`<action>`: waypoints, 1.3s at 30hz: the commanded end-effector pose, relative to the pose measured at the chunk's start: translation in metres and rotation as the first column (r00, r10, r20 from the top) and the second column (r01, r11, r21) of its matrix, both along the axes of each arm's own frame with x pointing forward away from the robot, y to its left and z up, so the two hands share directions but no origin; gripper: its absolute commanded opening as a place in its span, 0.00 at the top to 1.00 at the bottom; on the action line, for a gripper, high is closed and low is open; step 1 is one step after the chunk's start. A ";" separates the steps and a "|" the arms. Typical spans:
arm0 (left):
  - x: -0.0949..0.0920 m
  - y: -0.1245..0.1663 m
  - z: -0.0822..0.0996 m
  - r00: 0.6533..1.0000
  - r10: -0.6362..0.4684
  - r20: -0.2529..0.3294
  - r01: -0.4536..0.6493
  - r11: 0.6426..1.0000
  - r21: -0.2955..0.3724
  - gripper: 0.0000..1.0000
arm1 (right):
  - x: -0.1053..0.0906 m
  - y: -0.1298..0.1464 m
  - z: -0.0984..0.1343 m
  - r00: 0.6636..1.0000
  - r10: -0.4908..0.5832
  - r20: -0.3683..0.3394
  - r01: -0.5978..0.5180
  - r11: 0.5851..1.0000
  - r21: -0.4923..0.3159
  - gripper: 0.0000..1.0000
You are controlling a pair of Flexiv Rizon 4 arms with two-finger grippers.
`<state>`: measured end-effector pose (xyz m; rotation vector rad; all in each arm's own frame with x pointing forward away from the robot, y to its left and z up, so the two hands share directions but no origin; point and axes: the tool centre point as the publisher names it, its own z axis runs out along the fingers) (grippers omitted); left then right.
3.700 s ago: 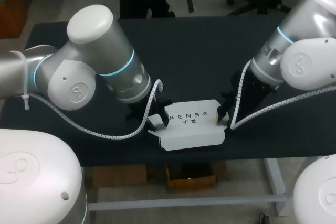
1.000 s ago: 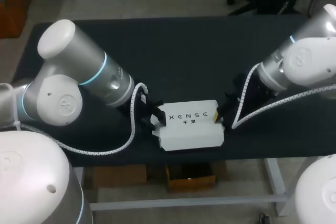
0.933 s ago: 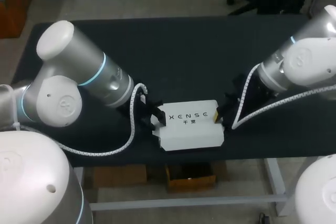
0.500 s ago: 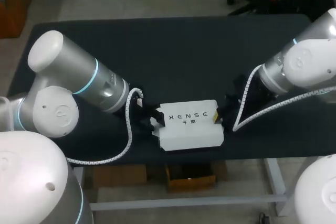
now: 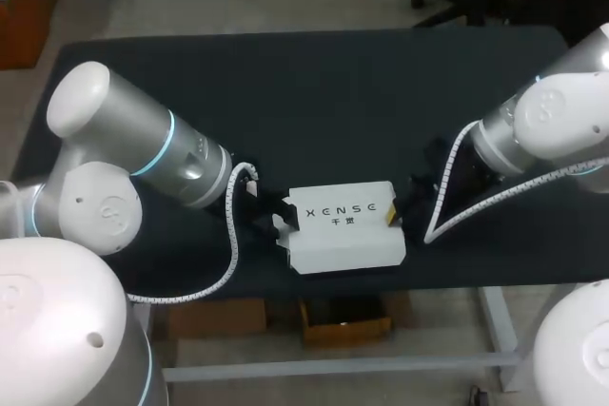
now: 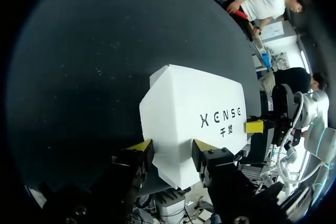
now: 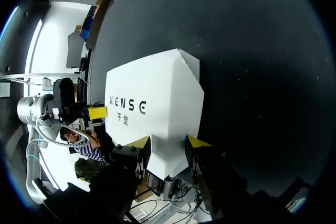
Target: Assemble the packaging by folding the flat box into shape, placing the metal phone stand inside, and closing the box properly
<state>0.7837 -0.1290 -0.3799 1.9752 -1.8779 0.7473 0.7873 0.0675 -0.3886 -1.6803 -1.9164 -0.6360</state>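
Observation:
The white box (image 5: 347, 230) stands folded into shape with its lid down, near the black table's front edge. My left gripper (image 5: 276, 219) is at its left end and my right gripper (image 5: 395, 216) at its right end. In the left wrist view the box (image 6: 194, 114) narrows down between the yellow tips of my left gripper (image 6: 170, 150), which touch it from both sides. My right gripper (image 7: 168, 142) grips the other end of the box (image 7: 152, 108) the same way. No metal phone stand shows in any view.
The black table (image 5: 333, 92) stretches bare behind the box. Its front edge runs just below the box. My right gripper's yellow tip (image 6: 254, 126) shows past the box's far end in the left wrist view.
My left arm's elbow has swung lower and further left while its gripper stayed at the box's end. The box and the right gripper have barely moved.

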 end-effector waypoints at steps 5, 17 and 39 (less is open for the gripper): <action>0.001 -0.004 -0.004 1.000 0.001 0.001 -0.001 1.000 0.000 0.52 | -0.001 0.002 -0.005 1.000 0.004 0.003 -0.004 1.000 0.013 0.60; 0.001 -0.001 -0.005 1.000 0.020 -0.007 -0.020 1.000 -0.001 0.53 | 0.001 -0.002 -0.007 1.000 -0.001 -0.001 0.001 1.000 0.010 0.60; 0.001 -0.001 -0.005 1.000 0.020 -0.007 -0.020 1.000 -0.001 0.53 | 0.001 -0.002 -0.007 1.000 -0.001 -0.001 0.001 1.000 0.010 0.62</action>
